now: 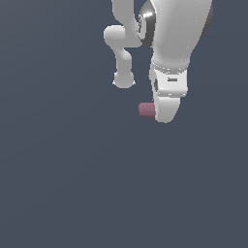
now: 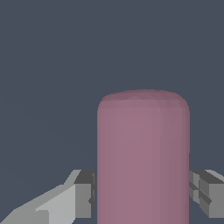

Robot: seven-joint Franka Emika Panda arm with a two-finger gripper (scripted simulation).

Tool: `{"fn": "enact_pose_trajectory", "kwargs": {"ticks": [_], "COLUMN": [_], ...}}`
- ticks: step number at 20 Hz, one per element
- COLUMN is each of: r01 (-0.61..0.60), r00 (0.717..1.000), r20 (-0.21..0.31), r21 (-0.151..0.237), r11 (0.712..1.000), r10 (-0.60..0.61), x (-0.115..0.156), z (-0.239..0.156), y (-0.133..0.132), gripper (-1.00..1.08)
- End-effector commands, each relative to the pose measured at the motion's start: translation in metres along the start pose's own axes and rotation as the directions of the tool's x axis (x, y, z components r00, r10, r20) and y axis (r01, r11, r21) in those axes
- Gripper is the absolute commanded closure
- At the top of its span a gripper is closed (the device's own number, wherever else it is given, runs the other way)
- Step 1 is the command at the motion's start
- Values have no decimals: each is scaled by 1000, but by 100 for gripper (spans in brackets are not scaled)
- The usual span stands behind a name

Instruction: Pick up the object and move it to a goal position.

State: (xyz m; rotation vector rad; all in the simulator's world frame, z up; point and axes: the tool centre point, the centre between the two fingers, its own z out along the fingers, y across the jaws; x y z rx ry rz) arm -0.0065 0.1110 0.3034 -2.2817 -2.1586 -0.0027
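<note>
The gripper (image 2: 142, 192) brackets the object (image 2: 143, 157), a finger (image 2: 83, 194) flush against each flank (apparently clamped), the piece jutting toward the exterior view's left; a steady squeeze and slow carry should prevent slipping.

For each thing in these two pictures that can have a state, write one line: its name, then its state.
gripper: fingers against both sides of the pink piece, shut on it.
pink piece: between the fingers, held; sticks out of the gripper toward the exterior view's left; whether it touches the floor cannot be told.
</note>
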Motion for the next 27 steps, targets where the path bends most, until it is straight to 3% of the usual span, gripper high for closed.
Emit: {"fn": "enact_pose_trajectory", "kwargs": {"ticks": [1,13,27], "r01": [-1,-3,-3], "r00": [1000,1000,1000], "r20": [0,1,2], "r21": [1,1,1], "r11": [1000,1000,1000], "r10": [1,3,3], "x": [11,50,63], "z": [-18,-80,-101], "y": [6,30,40], "gripper": [108,108,108]}}
